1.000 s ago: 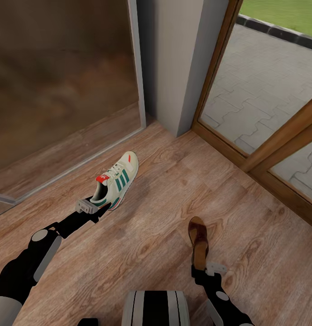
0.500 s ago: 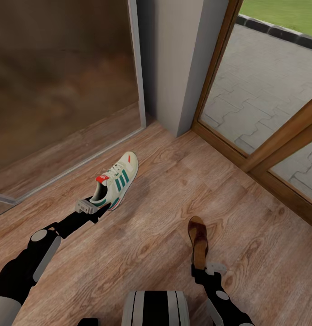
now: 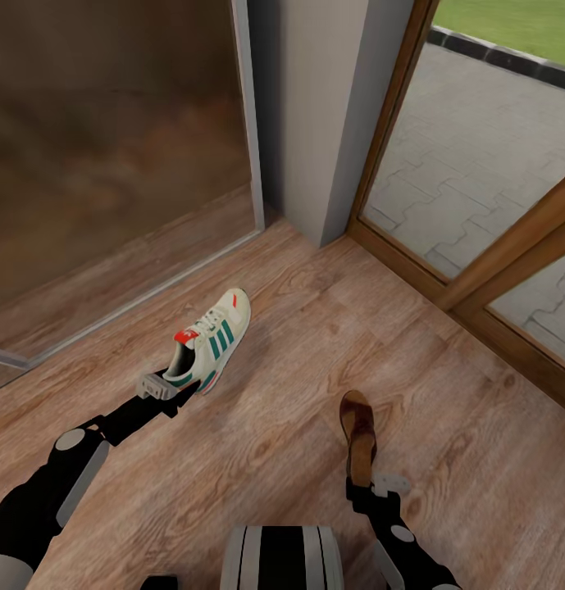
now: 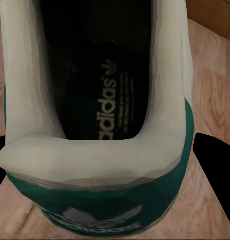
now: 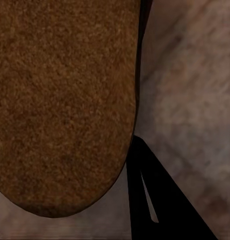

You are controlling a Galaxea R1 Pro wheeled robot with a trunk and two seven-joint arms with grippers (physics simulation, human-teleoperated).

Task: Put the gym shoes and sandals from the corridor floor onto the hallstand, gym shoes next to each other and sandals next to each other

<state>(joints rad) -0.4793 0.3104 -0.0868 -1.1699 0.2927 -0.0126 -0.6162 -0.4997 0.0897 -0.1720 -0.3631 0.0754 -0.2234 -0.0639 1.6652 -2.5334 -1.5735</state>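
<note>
One cream-white gym shoe (image 3: 214, 338) with green stripes and a red tongue tab hangs over the corridor floor (image 3: 298, 360). My left gripper (image 3: 179, 385) is shut on its green heel. In the left wrist view the gym shoe (image 4: 94, 100) shows its dark insole, with a black finger (image 4: 215, 160) on each side of the heel. A dark-brown sandal (image 3: 358, 433) has its footbed facing up, and my right gripper (image 3: 363, 485) is shut on its heel end. The right wrist view shows the sandal (image 5: 64, 100) close up beside one black finger (image 5: 150, 195).
A grey wall pillar (image 3: 331, 106) stands ahead. A wood-framed glass door (image 3: 401, 156) runs along the right, with paving outside. A large reflective panel (image 3: 110, 131) with a pale frame fills the left. My base (image 3: 282, 557) is at the bottom.
My left arm has drawn slightly back toward me with the gym shoe in it. The right arm and the sandal have not moved.
</note>
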